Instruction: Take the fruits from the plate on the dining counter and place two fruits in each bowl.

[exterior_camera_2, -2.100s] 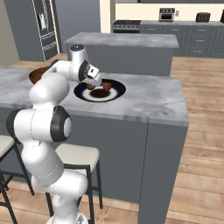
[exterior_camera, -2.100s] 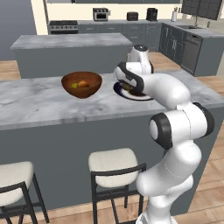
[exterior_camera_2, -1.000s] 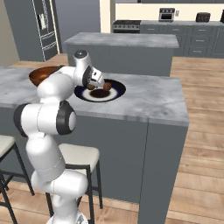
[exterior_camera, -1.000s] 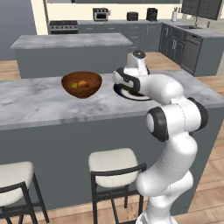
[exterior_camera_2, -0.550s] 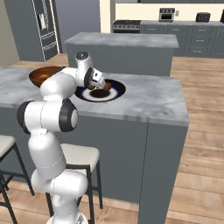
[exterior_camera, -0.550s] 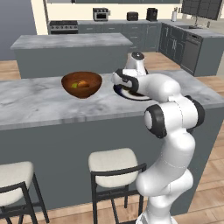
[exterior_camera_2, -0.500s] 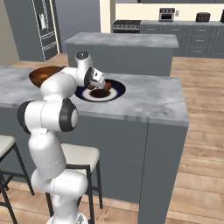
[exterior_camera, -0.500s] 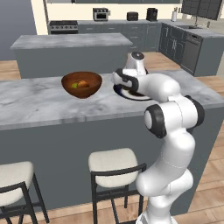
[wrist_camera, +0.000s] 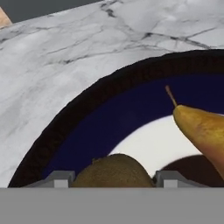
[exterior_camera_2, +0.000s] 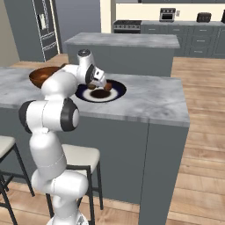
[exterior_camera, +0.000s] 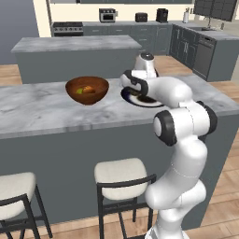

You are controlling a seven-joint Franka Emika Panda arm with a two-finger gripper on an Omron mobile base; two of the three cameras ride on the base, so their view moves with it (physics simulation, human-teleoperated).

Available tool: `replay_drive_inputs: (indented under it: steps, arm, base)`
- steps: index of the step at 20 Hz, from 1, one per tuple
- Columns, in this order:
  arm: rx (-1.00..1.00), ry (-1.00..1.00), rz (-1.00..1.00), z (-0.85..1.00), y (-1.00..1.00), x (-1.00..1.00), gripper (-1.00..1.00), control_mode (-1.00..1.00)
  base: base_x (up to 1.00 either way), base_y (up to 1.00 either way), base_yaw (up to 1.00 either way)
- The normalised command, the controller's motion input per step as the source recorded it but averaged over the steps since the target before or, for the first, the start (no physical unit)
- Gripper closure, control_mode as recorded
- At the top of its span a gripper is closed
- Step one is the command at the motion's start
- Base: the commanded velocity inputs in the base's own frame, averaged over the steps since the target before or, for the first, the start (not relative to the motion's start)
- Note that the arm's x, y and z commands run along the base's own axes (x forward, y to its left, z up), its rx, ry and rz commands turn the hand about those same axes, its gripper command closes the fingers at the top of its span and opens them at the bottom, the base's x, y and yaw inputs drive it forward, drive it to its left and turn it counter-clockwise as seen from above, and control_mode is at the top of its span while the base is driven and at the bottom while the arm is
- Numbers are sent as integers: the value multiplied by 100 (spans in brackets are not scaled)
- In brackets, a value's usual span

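Tool (wrist_camera: pixel 113 175) sits low over the plate (wrist_camera: pixel 65 127) on the counter (wrist_camera: pixel 65 57), fingertips flanking the brown kiwi (wrist_camera: pixel 113 170), apparently clenched on it, pear (wrist_camera: pixel 203 131) lying beside.

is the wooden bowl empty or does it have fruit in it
Not empty: the wooden bowl on the counter holds yellow and orange fruit pieces, seen in the left base view.

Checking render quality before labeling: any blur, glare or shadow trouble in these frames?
Left base view: soft and low-detail, lighting even, the fruits in the wooden bowl are just colour blobs. Right base view: same softness, the arm hides part of the plate. Hand view: close and crisp, the dark patch by the pear is the plate's brown centre, brown fruit sits between the end effector tips.
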Motion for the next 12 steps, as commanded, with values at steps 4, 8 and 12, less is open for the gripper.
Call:
replay_drive_inputs:
  steps: [4,8,12]
  arm:
    - [-1,8,0,42,-29,-67,100,-100]
    - [-4,9,0,32,-10,-97,100,-100]
    - [-2,2,0,66,0,-99,100,-100]
  base:
    - [0,0,0]
    - [0,0,0]
    - [0,0,0]
